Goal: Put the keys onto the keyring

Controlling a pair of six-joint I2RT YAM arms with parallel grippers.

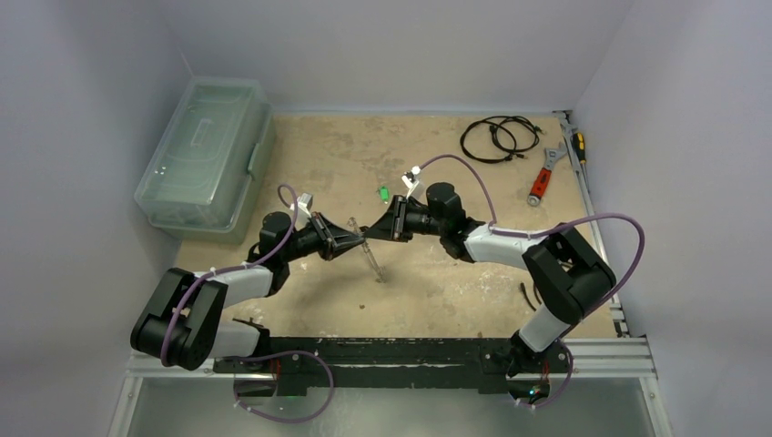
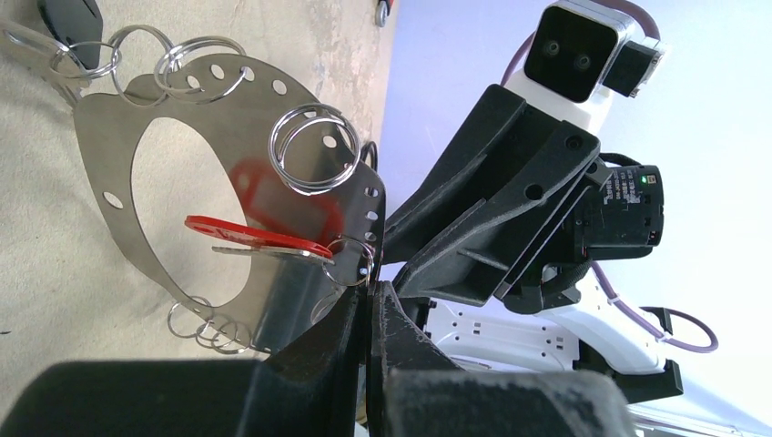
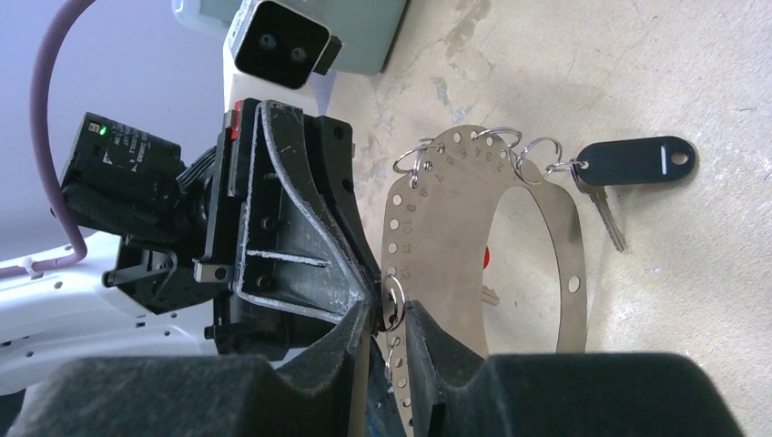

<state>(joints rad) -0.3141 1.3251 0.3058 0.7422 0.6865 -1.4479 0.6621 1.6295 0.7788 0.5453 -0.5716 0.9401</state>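
Black-tagged key and, apparently, red-tagged key hang on the keyring, whose rim left claw clenches; green-tagged key lies loose on the tabletop.

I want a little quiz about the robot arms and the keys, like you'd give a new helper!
1. True or false: the green key already hangs on the keyring.
2. The black key hangs from: A) the keyring's rim, B) a cable, C) nothing at all.
3. Fill in: the left tool is shut on the ____.

Key: 1 false; 2 A; 3 keyring.
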